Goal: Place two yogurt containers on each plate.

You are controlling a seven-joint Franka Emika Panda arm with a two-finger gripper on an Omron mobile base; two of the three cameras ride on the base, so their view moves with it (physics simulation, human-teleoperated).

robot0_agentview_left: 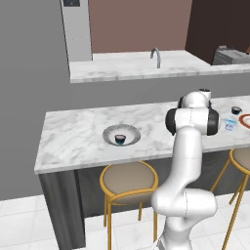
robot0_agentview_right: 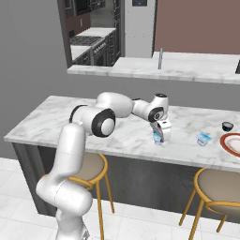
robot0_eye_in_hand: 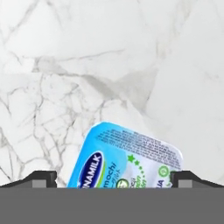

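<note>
The gripper point(robot0_agentview_right: 160, 137) stands fully open and holds nothing. One pale blue yogurt cup point(robot0_eye_in_hand: 127, 161) sits on the marble counter point(robot0_eye_in_hand: 87, 65) between the two finger tips point(robot0_eye_in_hand: 41, 178), touching neither. A second pale cup point(robot0_agentview_right: 203, 138) lies well apart. I count two dark cups: one point(robot0_agentview_left: 120, 138) inside the grey plate point(robot0_agentview_left: 108, 133), one point(robot0_agentview_right: 227, 126) near the red-rimmed plate point(robot0_agentview_right: 225, 143).

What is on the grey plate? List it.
One dark yogurt cup stands inside the grey plate, near its front edge. Nothing else shows on it. The patch of plate under the cup is covered.
</note>
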